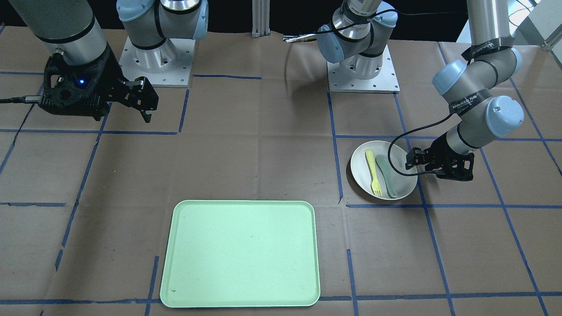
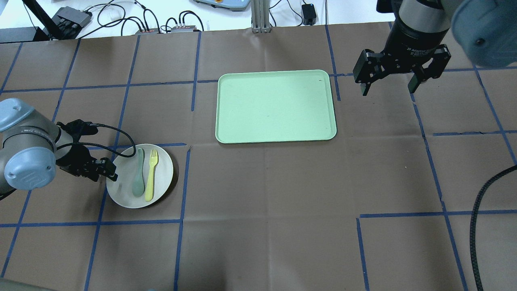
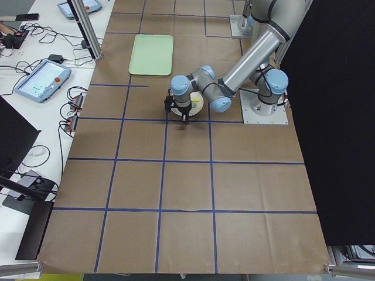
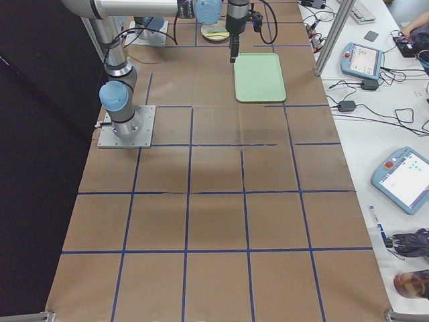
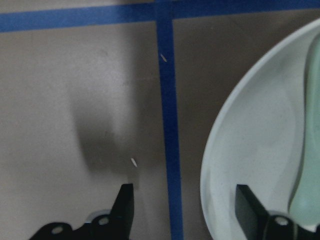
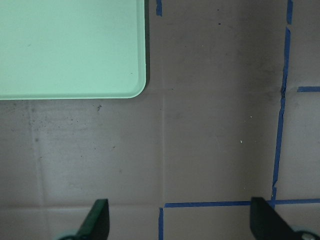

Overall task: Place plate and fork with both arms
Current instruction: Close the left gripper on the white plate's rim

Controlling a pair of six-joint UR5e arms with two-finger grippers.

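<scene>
The off-white plate lies on the table at my left, on the right in the front view. The pale yellow fork lies in it beside a grey-green spoon. My left gripper is open and low at the plate's outer rim. In the left wrist view one finger stands over the plate and the other outside it, with the rim between them. My right gripper is open and empty, raised beside the tray's right end.
The pale green tray lies empty at the table's middle; its corner shows in the right wrist view. Blue tape lines cross the brown table cover. Cables and pendants lie on the white bench beyond the table.
</scene>
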